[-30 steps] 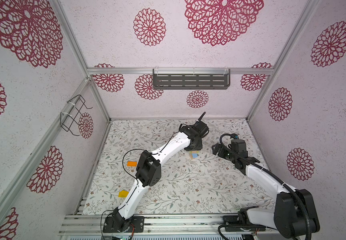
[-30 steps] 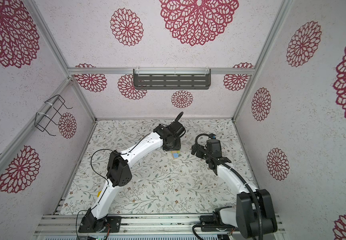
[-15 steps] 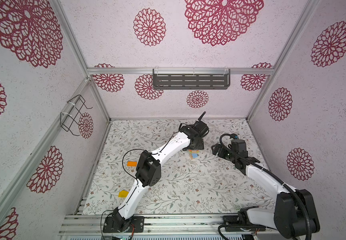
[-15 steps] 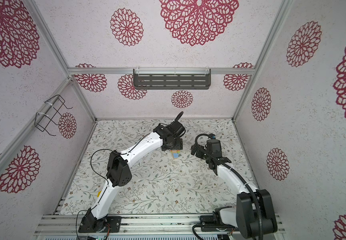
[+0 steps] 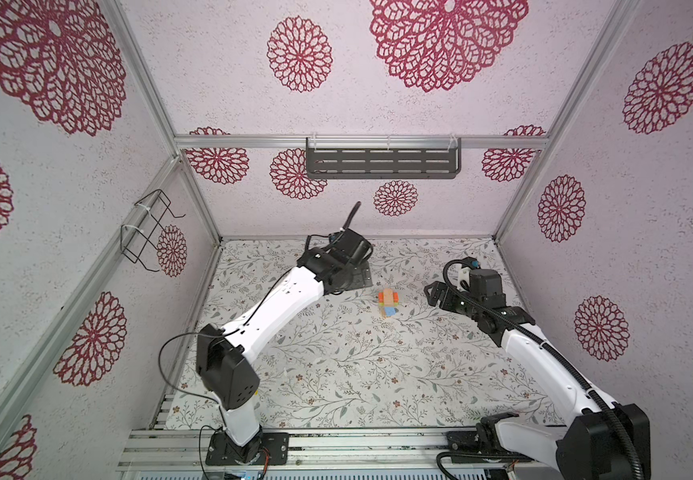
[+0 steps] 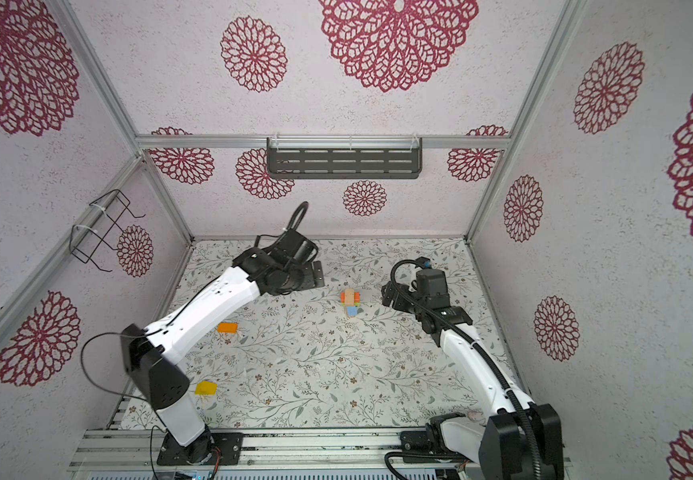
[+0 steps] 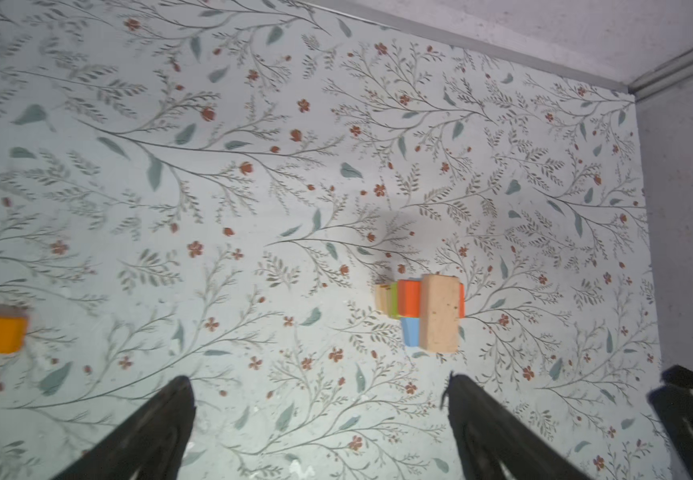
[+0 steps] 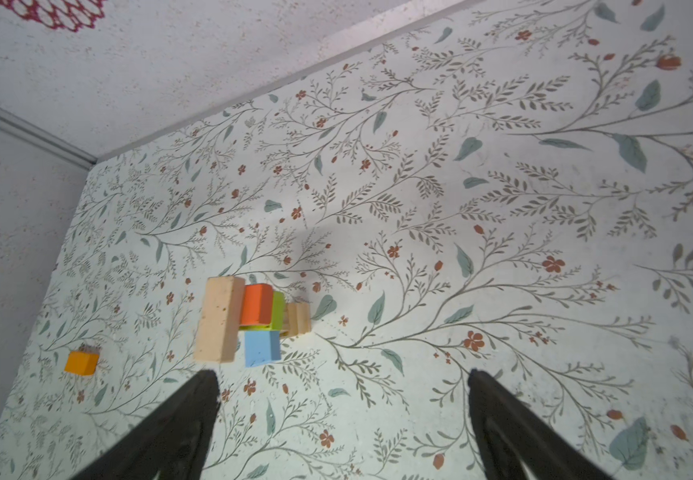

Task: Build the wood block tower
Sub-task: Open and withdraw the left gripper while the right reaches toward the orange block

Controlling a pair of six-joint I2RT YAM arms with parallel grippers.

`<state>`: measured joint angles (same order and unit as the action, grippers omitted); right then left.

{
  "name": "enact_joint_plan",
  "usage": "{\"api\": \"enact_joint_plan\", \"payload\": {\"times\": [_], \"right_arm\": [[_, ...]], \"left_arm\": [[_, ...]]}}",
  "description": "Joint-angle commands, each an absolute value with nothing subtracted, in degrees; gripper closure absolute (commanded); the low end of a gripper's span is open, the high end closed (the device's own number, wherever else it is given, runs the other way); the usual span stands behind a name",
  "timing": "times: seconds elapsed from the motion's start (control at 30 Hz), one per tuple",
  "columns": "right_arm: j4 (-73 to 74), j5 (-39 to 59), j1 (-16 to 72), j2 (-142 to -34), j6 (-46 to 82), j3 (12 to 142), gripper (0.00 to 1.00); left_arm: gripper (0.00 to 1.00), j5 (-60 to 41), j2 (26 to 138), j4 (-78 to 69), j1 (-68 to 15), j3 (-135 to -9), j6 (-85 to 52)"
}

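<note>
- The wood block tower (image 5: 389, 304) stands toward the back of the table (image 5: 336, 374), right between the two grippers, and neither one touches it.
- The left gripper (image 7: 319, 380) hangs with its jaws spread wide and nothing in them. The right gripper (image 8: 342, 374) is the same, wide and empty, with the tower just ahead of its tips.
- A plain bar (image 7: 440, 316) caps the stack, lying crosswise over the red-orange piece (image 7: 409, 299) and the blue piece (image 7: 411, 332). It looks to overhang, so the stack reads as touchy.
- Best play as I see it: the left gripper lifts straight up before it swings away, so nothing clips that top bar.
- The likely next pick is the orange block (image 6: 227, 328), flat on open table beside the left arm (image 6: 211, 307). Grip it centred across its narrow sides so it sets down level.
- A yellow block (image 6: 206, 388) lies near the front edge, close to that arm's base, which makes for a tighter reach.
- Room to move: there's broad bare floor in the middle and front. The back wall (image 5: 419, 216) sits near behind the tower, so approach from above or from the front.
- The right gripper does best holding clear of the stack while the left works.
</note>
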<state>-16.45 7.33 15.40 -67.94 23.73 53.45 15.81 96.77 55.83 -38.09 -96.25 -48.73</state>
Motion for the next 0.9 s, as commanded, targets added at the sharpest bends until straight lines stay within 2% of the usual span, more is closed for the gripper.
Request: {"api": "enact_joint_plan", "payload": {"times": [0.0,0.17,0.43,0.67,0.87], "right_arm": [[-21.77,6.01,19.18,-69.79,19.02,59.95,0.07],[-26.52,2.3,27.73,-79.78,16.58,71.43,0.11],[-25.59,0.72,39.95,-98.96,14.9,88.79,0.13],[-27.74,1.51,48.24,-120.08,8.45,110.42,0.13],[-27.34,8.72,51.53,-133.7,5.92,124.22,0.14]], "left_arm": [[0.03,16.55,89.88,51.29,-35.24,-86.4,-50.15],[0.03,14.41,77.19,49.22,-28.63,-73.93,-49.76],[0.03,10.93,61.04,52.29,-17.61,-62.99,-47.19],[0.03,7.27,50.57,57.14,-7.34,-61.17,-42.92],[0.03,4.0,46.17,59.99,-1.19,-61.34,-39.7]]}}
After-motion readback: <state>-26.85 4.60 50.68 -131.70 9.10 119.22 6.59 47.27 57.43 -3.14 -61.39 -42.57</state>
